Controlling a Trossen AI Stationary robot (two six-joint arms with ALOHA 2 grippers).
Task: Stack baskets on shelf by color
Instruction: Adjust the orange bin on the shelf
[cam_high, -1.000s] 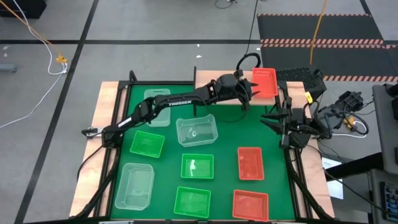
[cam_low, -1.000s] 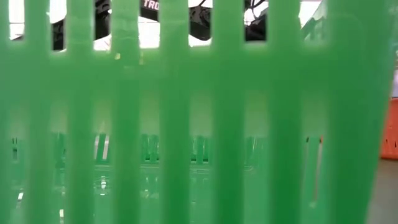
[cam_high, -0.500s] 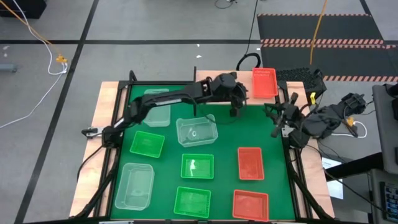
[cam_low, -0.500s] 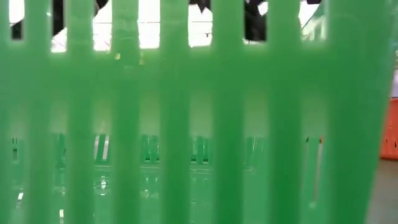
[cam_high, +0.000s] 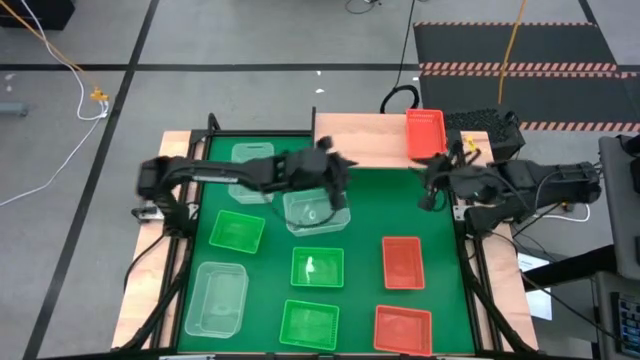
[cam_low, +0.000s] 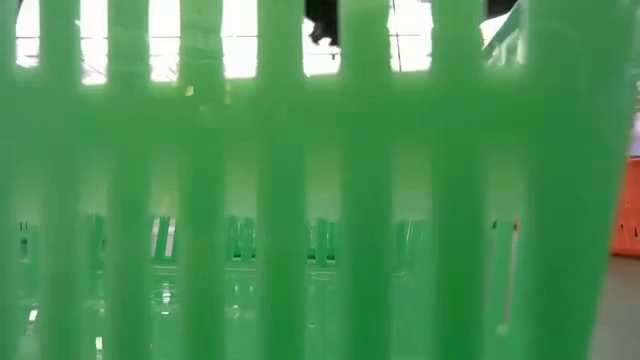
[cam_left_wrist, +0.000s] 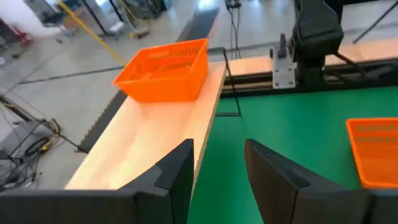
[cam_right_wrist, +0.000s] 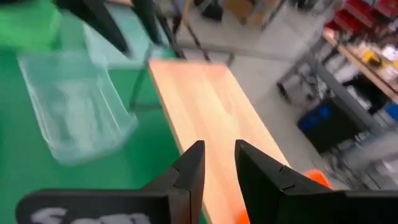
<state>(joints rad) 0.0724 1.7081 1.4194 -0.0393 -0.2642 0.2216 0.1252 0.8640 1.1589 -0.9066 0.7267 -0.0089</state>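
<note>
Above clear basket (cam_high: 316, 212), left claw (cam_high: 338, 190) empty, fingers apart. One orange basket (cam_high: 425, 134) on shelf (cam_high: 360, 140). Next: right arm reaches for it.

Green table mat (cam_high: 365, 215), yellow floor cable (cam_high: 40, 38)

Even bright overhead light; left arm (cam_high: 250, 170) motion-blurred; green basket (cam_low: 300, 200) against low lens defocused, backlit; right wrist view smeared.

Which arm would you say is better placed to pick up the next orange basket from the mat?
Probably the right: its claw hovers empty near the closest orange basket, while the left claw sits over a clear basket.
</note>
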